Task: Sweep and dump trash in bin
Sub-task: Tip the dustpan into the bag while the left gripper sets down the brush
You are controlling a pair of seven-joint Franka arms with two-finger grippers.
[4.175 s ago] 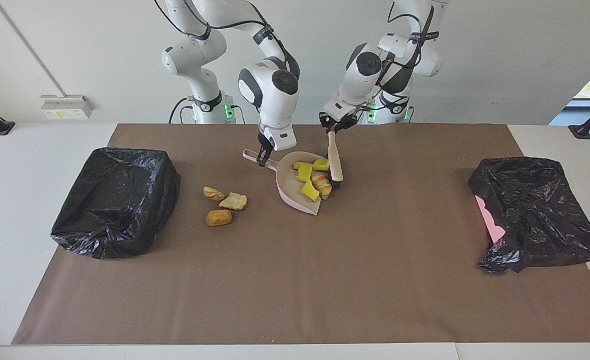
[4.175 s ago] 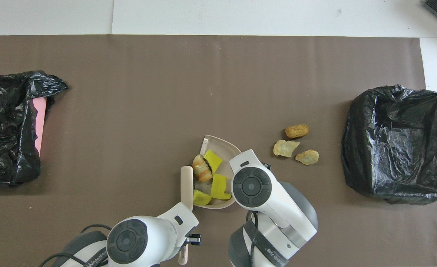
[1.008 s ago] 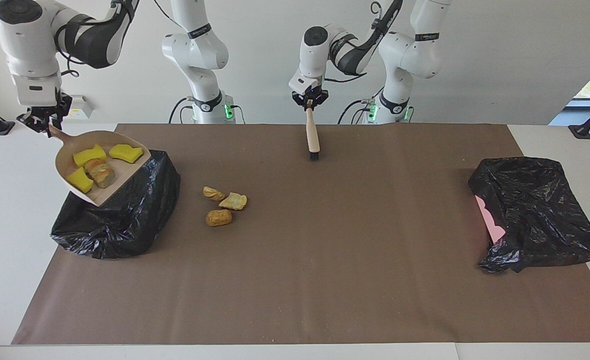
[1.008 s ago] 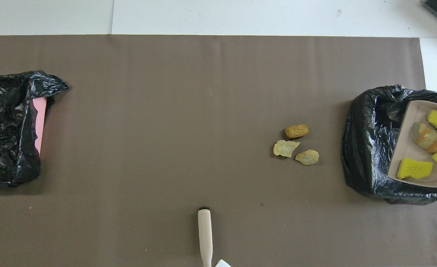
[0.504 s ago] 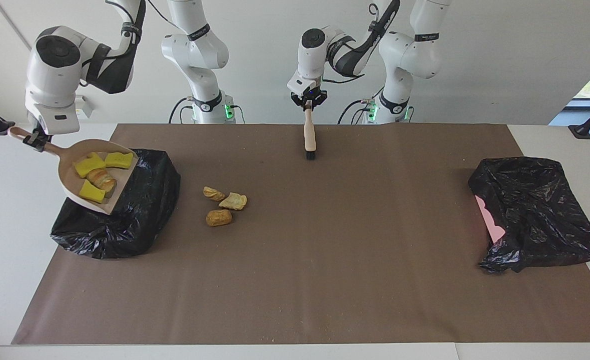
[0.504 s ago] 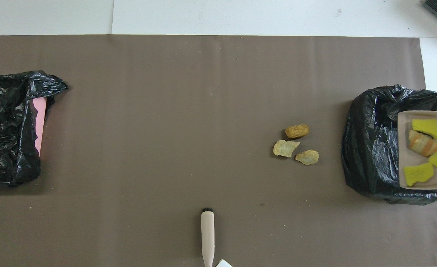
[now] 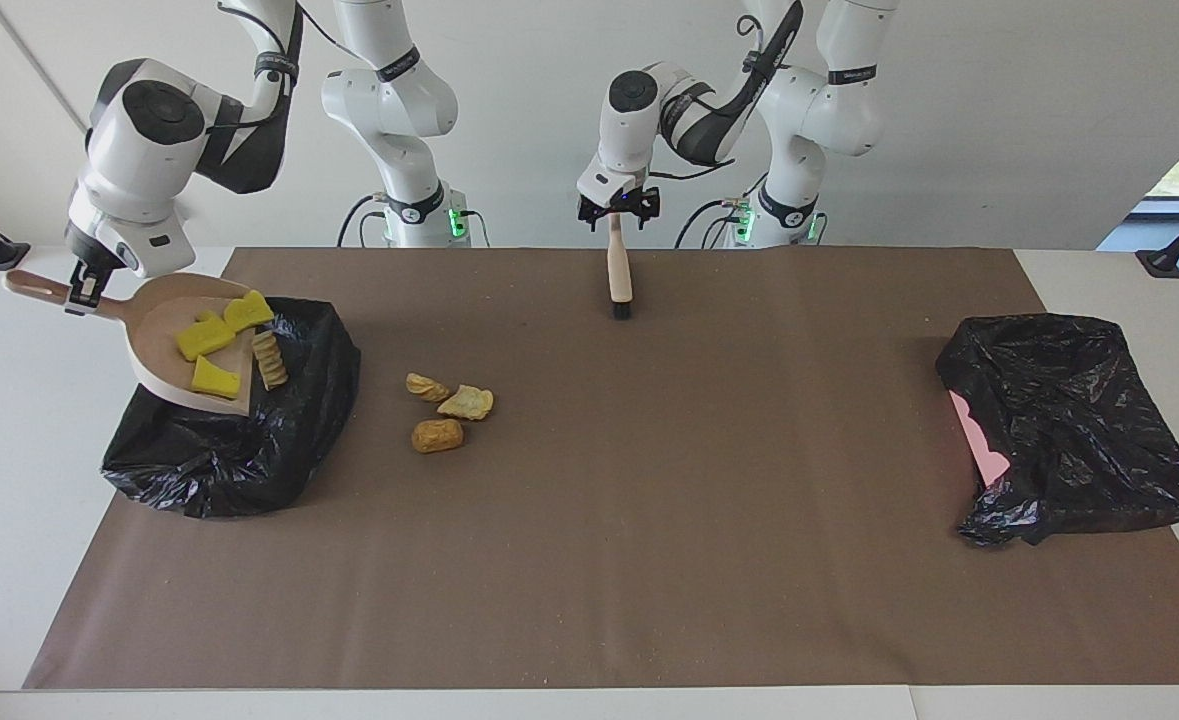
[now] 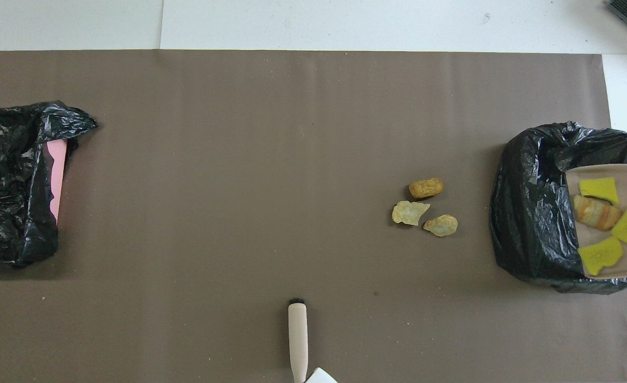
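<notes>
The right arm is reaching up and out toward its own end of the table, its wrist bent down. The right gripper (image 7: 82, 288) is pinching the handle of a beige dustpan (image 7: 164, 320), fingers pressed onto it. The dustpan is hanging over the black-bagged bin (image 7: 239, 440) at the right arm's end of the brown mat (image 7: 649, 550), tilted with its open mouth dipping toward the bin and its handle pointing up and away toward the table's end edge. Three yellow foam chunks (image 7: 211, 335) and one tan bread piece (image 7: 269, 358) are lying in the pan, gathered near its lower lip.

The left arm is folded above the mat's edge nearest the robots, near the middle. The left gripper (image 7: 618, 215) is pointing straight down around the end of a wooden brush (image 7: 618, 275); its fingers look spread on either side of the handle. The brush is lying flat, bristles down on the mat.

Three bread pieces (image 7: 444, 408) are lying on the mat beside the bin. A second black bag (image 7: 1069, 430) with a pink patch is sitting at the left arm's end.
</notes>
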